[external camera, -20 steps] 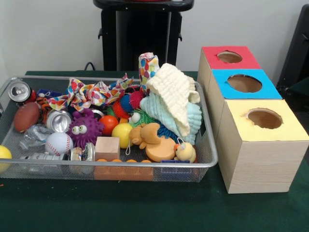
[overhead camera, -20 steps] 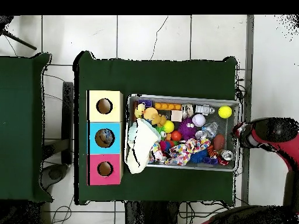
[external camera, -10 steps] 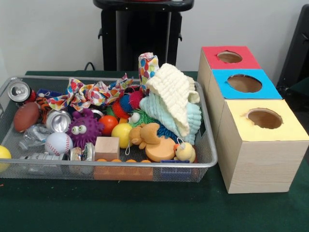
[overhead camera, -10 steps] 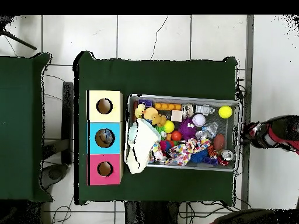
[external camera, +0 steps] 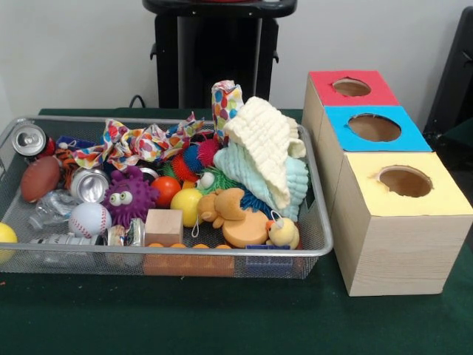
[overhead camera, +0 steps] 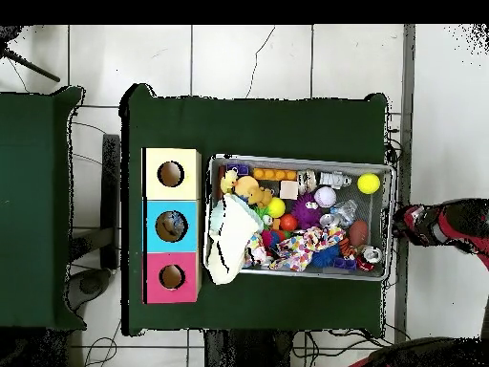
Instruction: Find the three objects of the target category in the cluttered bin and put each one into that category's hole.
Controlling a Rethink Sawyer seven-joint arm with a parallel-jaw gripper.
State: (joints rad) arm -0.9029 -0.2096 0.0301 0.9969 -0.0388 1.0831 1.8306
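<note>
The claw (overhead camera: 409,224) hangs just outside the cluttered bin (overhead camera: 299,161), off the tabletop (overhead camera: 258,124), touching nothing; can't tell how open.

The front camera looks low and close across the bench (external camera: 222,325) toward the pedestal (external camera: 218,52). The overhead camera looks straight down from high up. Both views share the wire bin (external camera: 325,248) (overhead camera: 387,225).

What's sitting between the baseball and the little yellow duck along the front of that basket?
In the front view, a plain wooden block and an orange plush bear lie between the baseball and the duck.
</note>
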